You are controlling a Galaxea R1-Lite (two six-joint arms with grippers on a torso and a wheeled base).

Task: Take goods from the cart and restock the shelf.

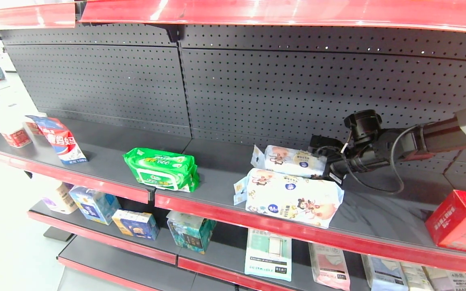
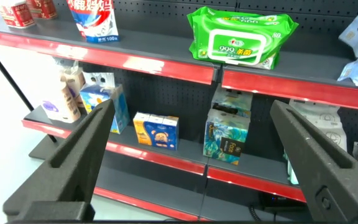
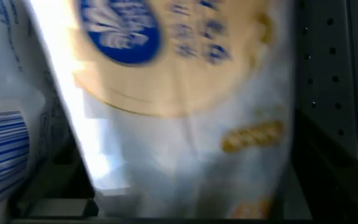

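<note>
On the middle shelf (image 1: 217, 161) lies a white wipes pack (image 1: 293, 198) with cartoon print, near the front edge. Just behind it a second, similar white pack (image 1: 289, 161) lies with its right end at my right gripper (image 1: 321, 163), which comes in from the right and is open. That pack (image 3: 179, 124) sits very close in the right wrist view. A green wipes pack (image 1: 162, 169) (image 2: 241, 37) rests further left on the same shelf. My left gripper (image 2: 191, 155) hangs open in front of the lower shelves, below the green pack, with nothing between its fingers (image 2: 73, 162).
A red box (image 1: 463, 222) stands at the shelf's right end. A blue, red and white pouch (image 1: 61, 139) and red-and-white tubs (image 1: 16, 137) stand at the left end. Boxes and packs fill the lower shelf (image 1: 136, 224). The upper shelf's red edge (image 1: 257, 12) overhangs.
</note>
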